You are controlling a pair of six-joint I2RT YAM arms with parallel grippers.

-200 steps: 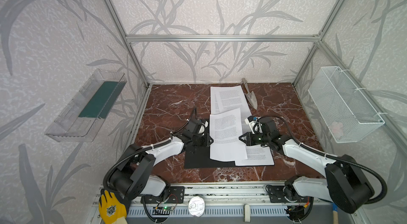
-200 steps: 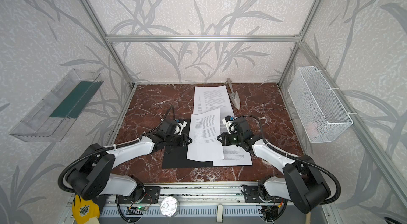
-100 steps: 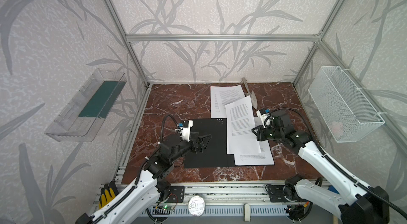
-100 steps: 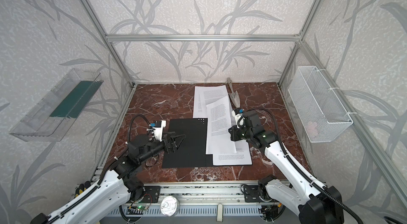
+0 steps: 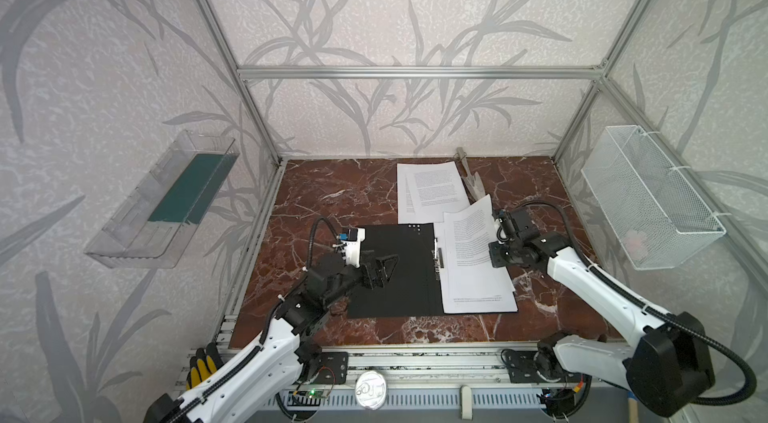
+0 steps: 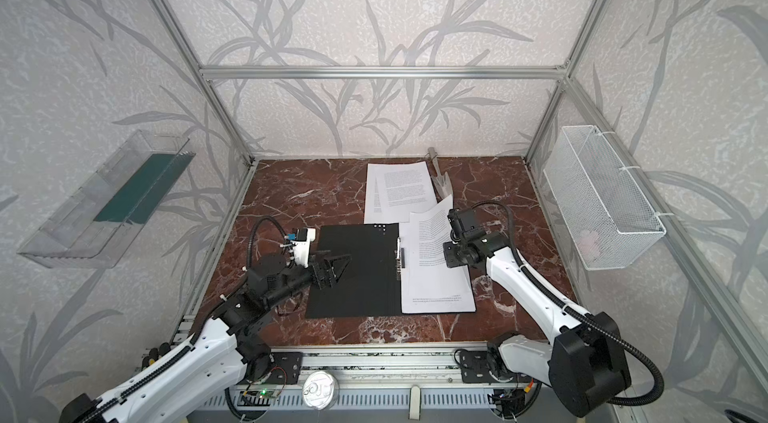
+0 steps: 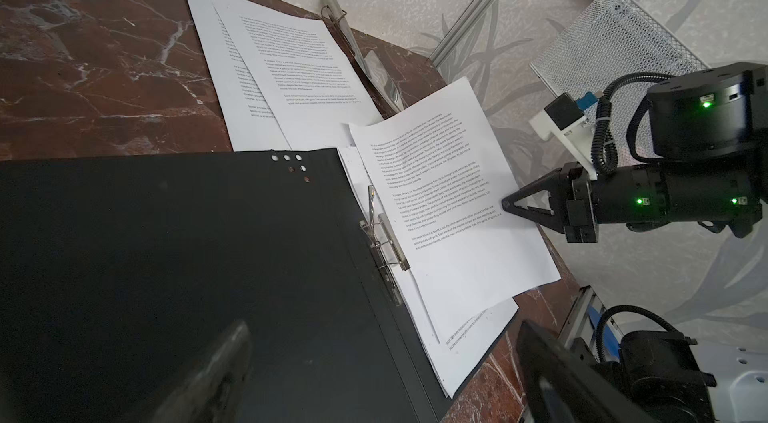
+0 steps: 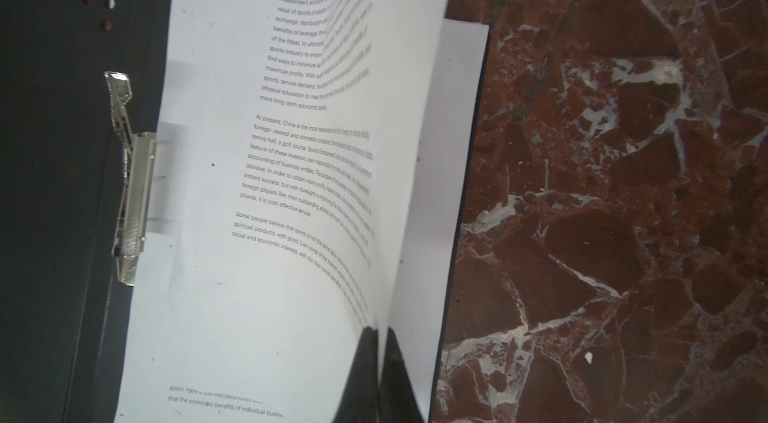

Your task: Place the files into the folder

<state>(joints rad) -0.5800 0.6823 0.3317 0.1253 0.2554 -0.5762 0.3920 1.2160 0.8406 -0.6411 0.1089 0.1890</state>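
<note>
Thin matte-black rectangular folder [image 5: 411, 288] lies open, long axis left-to-right. Right gripper [image 7: 508, 205] pinches one printed white paper sheet [image 5: 469, 234] of perhaps four. Left gripper [image 5: 380, 273] is spread.

The left arm reaches from the near left toward the middle, forearm rising, and the left gripper [image 5: 384, 272] points right with its jaws spread wide. The right arm stretches in from the near right, forearm slanting far-left. The right gripper [image 7: 505, 205] points left, jaws pinched shut on the edge of a sheet [image 8: 291, 192].
</note>
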